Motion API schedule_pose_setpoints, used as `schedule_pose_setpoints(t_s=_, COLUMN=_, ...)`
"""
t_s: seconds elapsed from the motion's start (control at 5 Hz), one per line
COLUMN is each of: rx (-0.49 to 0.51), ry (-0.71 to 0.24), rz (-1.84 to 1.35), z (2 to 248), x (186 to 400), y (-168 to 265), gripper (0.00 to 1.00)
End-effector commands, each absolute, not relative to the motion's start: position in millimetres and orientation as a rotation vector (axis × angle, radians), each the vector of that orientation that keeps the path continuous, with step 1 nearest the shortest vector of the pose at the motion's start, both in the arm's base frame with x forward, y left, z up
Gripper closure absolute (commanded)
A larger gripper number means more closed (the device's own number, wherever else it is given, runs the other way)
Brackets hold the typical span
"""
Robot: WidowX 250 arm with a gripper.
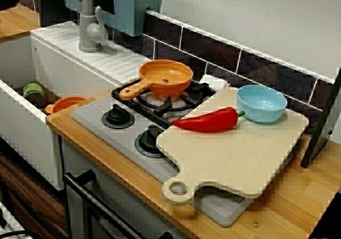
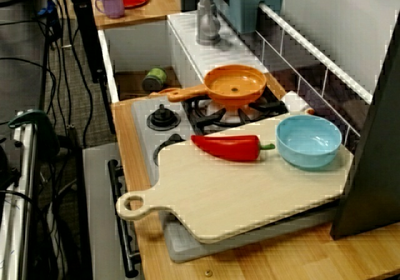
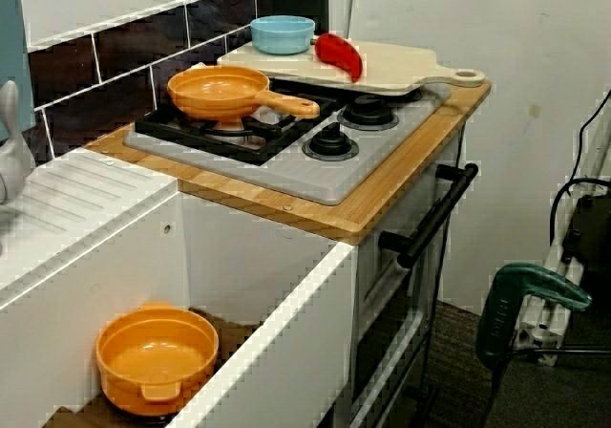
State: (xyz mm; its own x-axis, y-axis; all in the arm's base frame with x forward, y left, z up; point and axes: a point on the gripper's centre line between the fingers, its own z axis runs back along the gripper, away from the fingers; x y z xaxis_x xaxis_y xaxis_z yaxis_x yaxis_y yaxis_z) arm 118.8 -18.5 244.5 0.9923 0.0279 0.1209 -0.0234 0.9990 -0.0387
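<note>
Part of the gripper shows in the top left corner of one of the three views. A pale wooden cutting board (image 1: pixel 240 159) lies over the right half of the grey stove (image 1: pixel 101 132), with its handle loop (image 1: pixel 176 190) towards the front. On the board rests a red pepper (image 1: pixel 208 121), and beside the pepper's stem stands a light blue bowl (image 1: pixel 261 103). An orange pan (image 1: pixel 165 74) sits on the back burner, its handle pointing towards the front of the stove. The view along the counter shows the same pepper (image 2: pixel 228 147), bowl (image 2: pixel 309 141) and pan (image 2: pixel 235 85). From the sink side I see the pepper (image 3: pixel 340 53) and pan (image 3: pixel 221 92).
The white sink (image 3: pixel 286 352) left of the stove holds an orange pot (image 3: pixel 158 358) and a green can (image 1: pixel 33 92). A grey faucet (image 1: pixel 89 25) stands behind it. A dark slanted panel (image 2: pixel 375 142) borders the board's right side. Two black knobs (image 1: pixel 118 116) and the oven handle (image 3: pixel 430 223) face front.
</note>
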Motion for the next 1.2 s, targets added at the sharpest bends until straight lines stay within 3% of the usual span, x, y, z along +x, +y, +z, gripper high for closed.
schedule_pose_setpoints(t_s=0.0, rx=-0.037, ry=-0.122, rz=0.026, z=244.5, x=118.8, y=-18.5, gripper=0.00)
schedule_pose_setpoints(t_s=0.2, rx=0.007, ry=-0.276, rz=-0.048, z=238.0, x=126.0, y=-38.4, gripper=0.00)
schedule_pose_setpoints(t_s=0.4, rx=-0.050, ry=-0.338, rz=-0.039, z=243.3, x=136.9, y=-47.1, gripper=0.00)
schedule_pose_setpoints(t_s=1.0, rx=-0.042, ry=-0.209, rz=-0.071, z=194.0, x=192.5, y=-94.1, gripper=0.00)
